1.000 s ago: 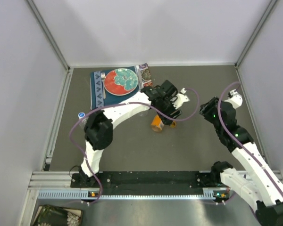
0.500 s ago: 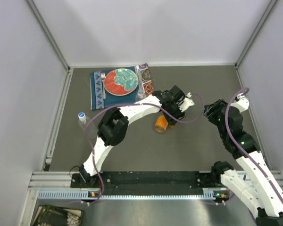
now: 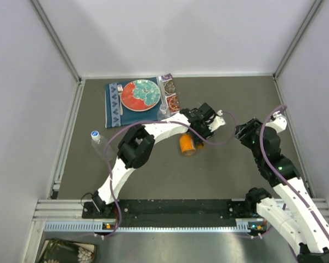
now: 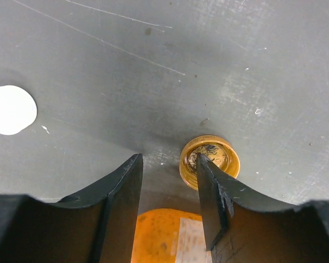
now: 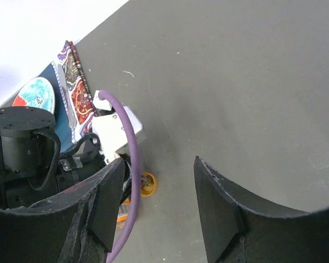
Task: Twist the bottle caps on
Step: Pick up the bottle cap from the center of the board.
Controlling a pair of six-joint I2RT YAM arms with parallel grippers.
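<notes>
Amber ring-like cap is lying lower centre, its edge hiding behind the open left gripper's finger; right gripper is gaping empty.

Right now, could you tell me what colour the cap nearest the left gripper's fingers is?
The cap is translucent orange-amber, clearest in the left wrist view.

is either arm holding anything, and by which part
Nothing is held. The left fingers stand open, one tip at the small round amber plastic cap; the right fingers are empty.

Bare table fwd of left gripper (amber cap + orange bottle tight by its fingers)
</notes>
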